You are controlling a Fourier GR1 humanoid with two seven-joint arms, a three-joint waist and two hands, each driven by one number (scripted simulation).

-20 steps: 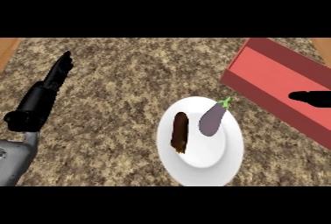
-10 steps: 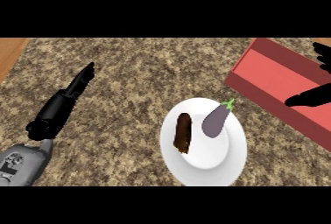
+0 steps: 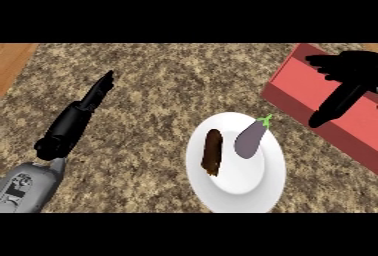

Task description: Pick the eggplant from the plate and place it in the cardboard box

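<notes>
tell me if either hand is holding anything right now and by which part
Nothing is held. The eggplant lies untouched on the plate; the right hand is open over the box, the left hand open over the counter.

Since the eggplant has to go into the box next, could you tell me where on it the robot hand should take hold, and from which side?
Grip the eggplant across its thick purple middle, coming from above with the right robot hand, which is nearer. It lies flat on the white plate, slanted, green stem toward the red box. The brown item lies apart on its left, so fingers should fit on both sides.
</notes>
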